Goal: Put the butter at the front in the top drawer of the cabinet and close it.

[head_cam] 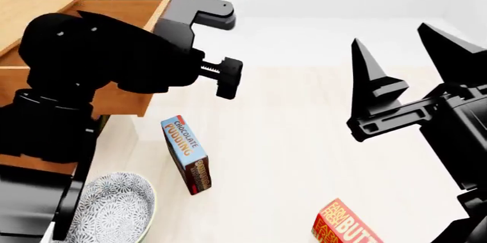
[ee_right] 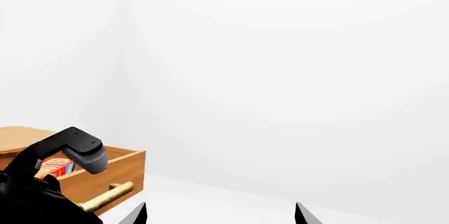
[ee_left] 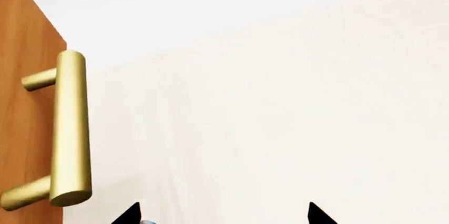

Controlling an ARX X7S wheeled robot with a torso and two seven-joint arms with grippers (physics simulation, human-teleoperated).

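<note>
The cabinet's top drawer [head_cam: 129,12] is pulled out. Inside it lies a red butter box [ee_right: 56,166], seen in the right wrist view; my left arm [head_cam: 99,55] hides it in the head view. The left gripper [ee_left: 223,216] is open and holds nothing, just in front of the drawer front [ee_left: 21,103] and beside its brass handle [ee_left: 70,129]. My right gripper [head_cam: 389,35] hangs open and empty, raised over the table to the right, well away from the drawer. The same handle [ee_right: 105,195] shows below the drawer front in the right wrist view.
A second red butter box [head_cam: 346,226] stands on the pale table [head_cam: 289,117] near its front edge. A blue-and-brown chocolate pudding box [head_cam: 186,154] stands by the cabinet. Beside it, at the lower left, sits a patterned bowl [head_cam: 114,206].
</note>
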